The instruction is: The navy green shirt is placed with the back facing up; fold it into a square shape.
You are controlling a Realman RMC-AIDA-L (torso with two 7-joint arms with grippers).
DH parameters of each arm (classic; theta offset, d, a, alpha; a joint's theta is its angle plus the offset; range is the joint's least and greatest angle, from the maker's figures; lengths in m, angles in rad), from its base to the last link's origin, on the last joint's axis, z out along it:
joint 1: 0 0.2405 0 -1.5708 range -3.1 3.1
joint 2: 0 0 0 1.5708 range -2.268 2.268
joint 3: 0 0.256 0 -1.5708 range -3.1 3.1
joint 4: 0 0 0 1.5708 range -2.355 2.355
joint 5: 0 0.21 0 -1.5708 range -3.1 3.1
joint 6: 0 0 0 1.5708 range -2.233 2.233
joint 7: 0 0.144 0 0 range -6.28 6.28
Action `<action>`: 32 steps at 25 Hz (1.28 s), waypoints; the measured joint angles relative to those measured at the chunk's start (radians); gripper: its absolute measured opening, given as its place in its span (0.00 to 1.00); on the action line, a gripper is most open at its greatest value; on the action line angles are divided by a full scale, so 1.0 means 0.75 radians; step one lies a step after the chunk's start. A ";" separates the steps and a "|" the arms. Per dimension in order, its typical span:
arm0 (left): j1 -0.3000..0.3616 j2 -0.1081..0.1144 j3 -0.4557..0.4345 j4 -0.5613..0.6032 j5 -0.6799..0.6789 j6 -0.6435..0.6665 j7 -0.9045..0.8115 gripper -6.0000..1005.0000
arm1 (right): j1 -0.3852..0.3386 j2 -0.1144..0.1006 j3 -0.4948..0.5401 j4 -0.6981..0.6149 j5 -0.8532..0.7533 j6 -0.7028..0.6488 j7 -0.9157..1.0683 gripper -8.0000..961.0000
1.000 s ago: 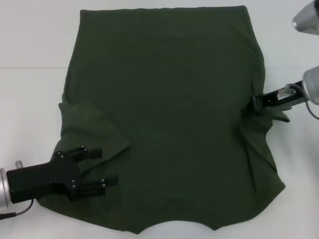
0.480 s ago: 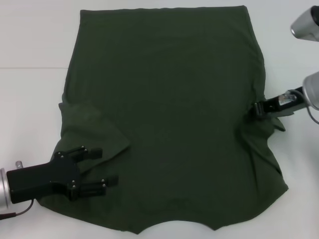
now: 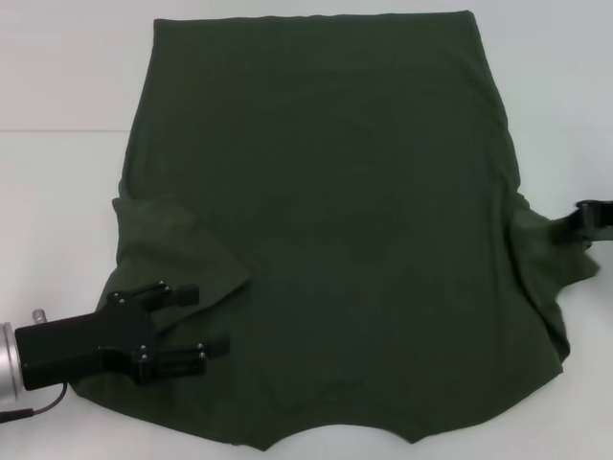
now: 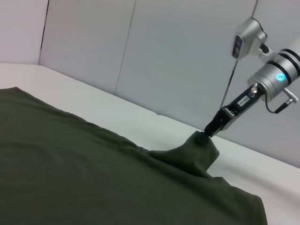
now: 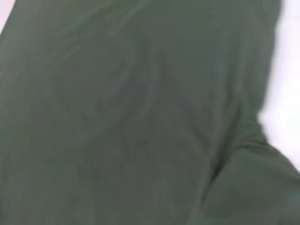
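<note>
The navy green shirt lies spread on the white table with its plain back up and the collar end nearest me. Its left sleeve is folded in onto the body. My left gripper hovers open over the shirt's near left corner, nothing between its fingers. At the right edge of the head view, my right gripper is shut on the right sleeve, which is drawn out sideways. The left wrist view shows that gripper pinching the sleeve into a raised peak. Green cloth fills the right wrist view.
The white table shows bare on both sides of the shirt and beyond its far hem. A grey panelled wall stands behind the table in the left wrist view.
My right gripper has moved out to the right, dragging the right sleeve from over the shirt's edge to spread beyond the body. The left gripper has stayed in place.
</note>
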 joint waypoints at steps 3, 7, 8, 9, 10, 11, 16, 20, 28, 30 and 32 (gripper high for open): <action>-0.006 0.000 0.001 0.000 0.000 -0.002 -0.006 0.85 | -0.015 -0.009 0.062 -0.001 0.004 -0.001 -0.027 0.02; -0.014 0.000 0.000 0.000 0.000 -0.002 -0.012 0.85 | -0.001 -0.012 0.087 -0.004 0.005 0.007 -0.043 0.02; -0.016 0.000 0.000 0.000 0.000 -0.003 -0.015 0.85 | 0.005 -0.011 0.088 -0.010 0.005 0.009 -0.044 0.02; -0.017 0.000 0.000 0.000 0.000 -0.003 -0.018 0.85 | 0.008 -0.011 0.088 -0.020 0.005 0.009 -0.044 0.02; -0.019 0.000 0.001 0.000 0.000 -0.003 -0.022 0.85 | 0.011 -0.010 0.088 -0.031 0.005 0.009 -0.044 0.02; -0.019 0.001 0.001 0.000 0.000 -0.003 -0.024 0.85 | 0.010 -0.010 0.089 -0.042 0.006 0.009 -0.043 0.02; -0.020 0.002 0.001 0.001 0.000 -0.003 -0.038 0.84 | -0.027 -0.020 0.142 -0.065 0.026 -0.003 -0.051 0.02; -0.020 0.003 0.001 0.004 0.001 -0.004 -0.039 0.84 | -0.041 -0.025 0.163 -0.066 0.044 -0.009 -0.065 0.02; -0.018 0.003 -0.001 0.006 0.002 -0.003 -0.043 0.84 | -0.020 -0.022 0.145 -0.065 0.055 -0.016 -0.076 0.02; -0.016 0.003 -0.001 0.006 0.001 -0.003 -0.043 0.84 | -0.016 -0.021 0.145 -0.065 0.060 -0.017 -0.076 0.03; -0.017 0.003 -0.001 0.007 0.001 -0.002 -0.044 0.84 | -0.002 -0.017 0.145 -0.065 0.067 -0.023 -0.082 0.03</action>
